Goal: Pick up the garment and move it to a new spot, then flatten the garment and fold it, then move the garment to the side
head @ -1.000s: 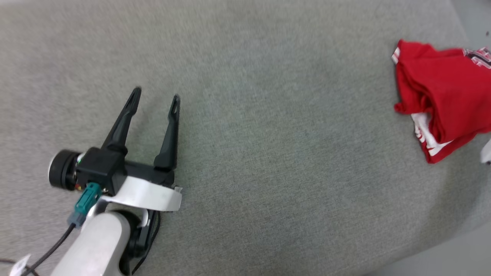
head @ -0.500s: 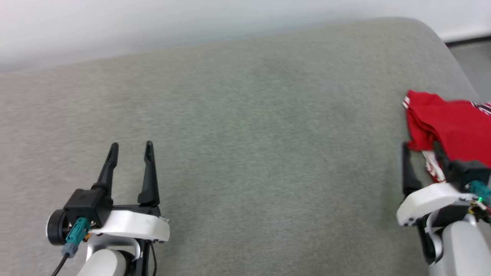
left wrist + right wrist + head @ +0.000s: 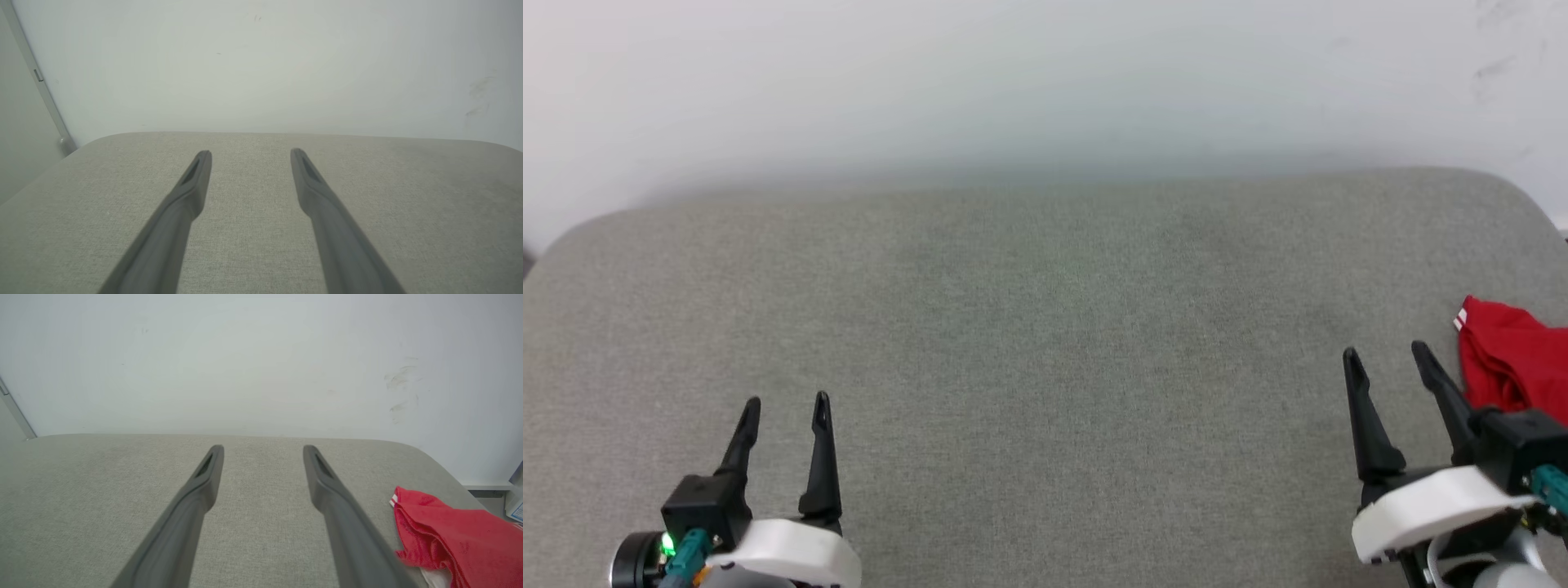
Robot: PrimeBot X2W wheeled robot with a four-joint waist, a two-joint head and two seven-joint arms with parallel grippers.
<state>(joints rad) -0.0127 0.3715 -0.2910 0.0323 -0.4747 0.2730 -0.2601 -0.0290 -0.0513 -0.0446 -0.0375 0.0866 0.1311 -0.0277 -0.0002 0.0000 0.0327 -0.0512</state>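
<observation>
The garment [image 3: 1511, 363] is a bunched red shirt with a bit of white trim, lying at the far right edge of the grey padded surface [image 3: 1045, 327]; the right wrist view shows the garment [image 3: 453, 539] at lower right. My right gripper [image 3: 1388, 358] stands open just left of it, nothing between its fingers. My left gripper [image 3: 786, 404] is open at the lower left, far from the shirt. In the wrist views the left gripper [image 3: 250, 153] and the right gripper [image 3: 263, 449] both hover over bare fabric.
A pale wall [image 3: 1045, 82] rises right behind the surface's far edge. The surface has rounded corners at left and right. A blue-white object [image 3: 515, 502] sits on the floor beyond the right corner.
The head camera has tilted up and turned, bringing the wall and my right gripper into view. The garment lies where it was; both grippers stay open.
</observation>
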